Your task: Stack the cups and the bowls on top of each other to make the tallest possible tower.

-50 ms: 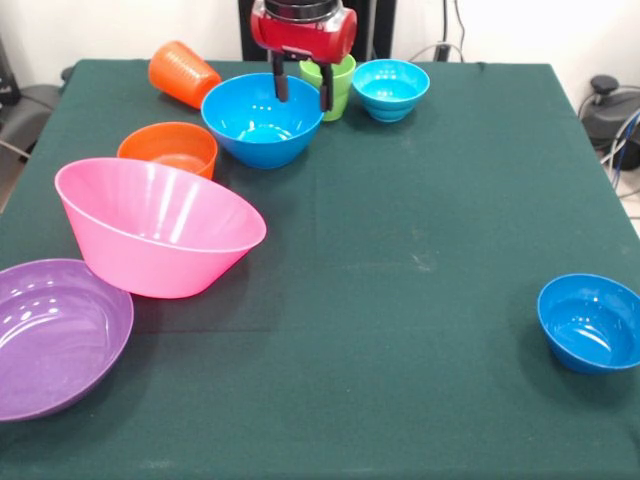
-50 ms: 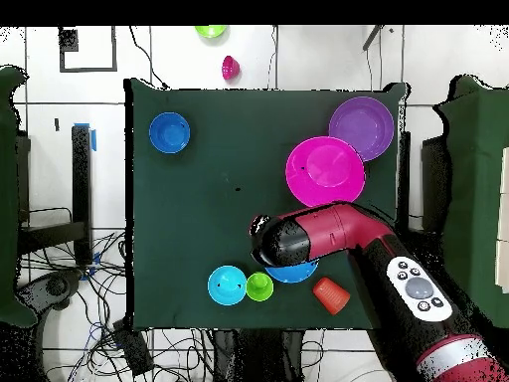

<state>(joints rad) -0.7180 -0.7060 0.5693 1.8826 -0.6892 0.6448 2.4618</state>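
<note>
- Currently, six glossy plastic bowls are counted on the worktop (image 1: 420, 300), which is covered by a dark green cloth.
- The pink bowl (image 1: 155, 228), the largest, has flared sides and is seen tilted, just beside the shallow purple bowl (image 1: 52, 332) at the worktop's corner.
- The small orange bowl (image 1: 168, 149) stands upright behind the pink bowl, near the medium blue bowl (image 1: 258, 122).
- The small cyan bowl (image 1: 391, 88) is set just beside the lime green cup (image 1: 335, 84); both stand upright.
- The small dark blue bowl (image 1: 590, 322) is placed alone, well apart from the other items.
- Two cups are counted: the green one is smooth, and the ribbed orange cup (image 1: 183, 73) lies on its side near the blue bowl.
- Nothing is stacked; the pink bowl leans on the purple bowl's rim.
- The gripper (image 1: 302, 92), carried on a red and black arm, hangs over the rim of the medium blue bowl; its two black jaws are held apart, with nothing between them.
- In the overhead view, a pale tiled floor (image 2: 298, 55) with loose cables surrounds the worktop.
</note>
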